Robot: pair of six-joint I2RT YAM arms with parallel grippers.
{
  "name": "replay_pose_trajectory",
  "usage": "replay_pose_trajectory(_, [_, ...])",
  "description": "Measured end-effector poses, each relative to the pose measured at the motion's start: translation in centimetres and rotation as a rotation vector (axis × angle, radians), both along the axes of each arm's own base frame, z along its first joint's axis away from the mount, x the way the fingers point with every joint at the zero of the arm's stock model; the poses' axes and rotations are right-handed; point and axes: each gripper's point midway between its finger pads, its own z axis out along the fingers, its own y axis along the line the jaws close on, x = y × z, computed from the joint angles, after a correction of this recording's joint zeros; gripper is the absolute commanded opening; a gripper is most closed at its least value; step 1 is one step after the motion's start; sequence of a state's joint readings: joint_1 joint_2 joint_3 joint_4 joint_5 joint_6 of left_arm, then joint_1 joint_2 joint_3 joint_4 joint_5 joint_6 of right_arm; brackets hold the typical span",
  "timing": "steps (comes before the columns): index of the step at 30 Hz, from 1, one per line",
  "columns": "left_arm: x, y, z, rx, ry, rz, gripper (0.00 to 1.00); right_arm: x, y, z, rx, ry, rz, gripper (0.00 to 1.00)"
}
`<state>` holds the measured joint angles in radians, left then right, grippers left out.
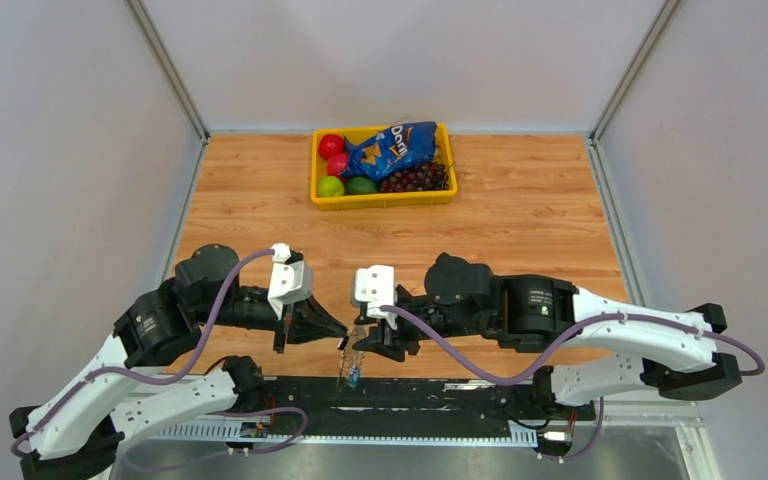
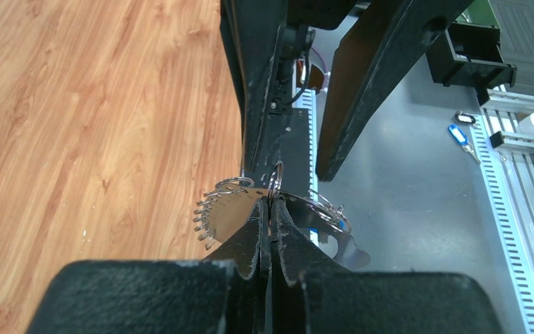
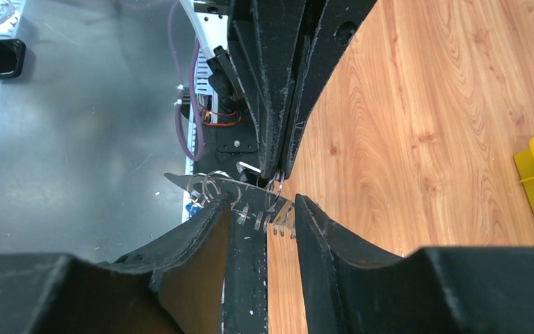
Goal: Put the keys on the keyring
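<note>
Keyring [image 2: 231, 209] sits between the arms at the near edge of the table [image 1: 520, 230]. Left gripper [image 2: 270, 203] is clenched on it. Right gripper [image 3: 262, 205] straddles it, whether it grips I can't tell. Yellow bin [image 1: 380, 200] holds red fruit [image 1: 331, 146], green fruit [image 1: 330, 186], grapes [image 1: 418, 178] and a blue chip bag [image 1: 392, 150].

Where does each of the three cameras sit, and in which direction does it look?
Top: high behind the arms, looking down and forward over the table to the yellow bin; both arms show, left gripper and right gripper meeting near the front edge.
Left wrist: on the left arm, looking along its shut fingers toward the right gripper.
Right wrist: on the right arm, looking along its open fingers toward the left gripper.
Shared: both wrist views show the keyring between the grippers.
</note>
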<state>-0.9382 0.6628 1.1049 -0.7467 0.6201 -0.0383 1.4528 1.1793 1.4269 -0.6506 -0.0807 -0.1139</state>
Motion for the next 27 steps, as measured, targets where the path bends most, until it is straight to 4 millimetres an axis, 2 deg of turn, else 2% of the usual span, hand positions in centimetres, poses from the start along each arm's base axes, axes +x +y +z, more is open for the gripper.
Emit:
replay_pose_trajectory(5, [-0.2,0.2,-0.2,0.006,-0.005,-0.007,0.0,0.1,0.8,-1.0,-0.03,0.007,0.002,0.42])
replay_pose_trajectory(17, [-0.4,0.6,0.1,-0.004,-0.02,-0.009,0.0,0.3,1.1,-0.7,-0.024,0.01,0.01,0.29])
replay_pose_trajectory(27, [-0.5,0.6,0.1,-0.009,-0.022,-0.011,0.0,0.7,1.4,-0.3,-0.006,0.009,0.002,0.25])
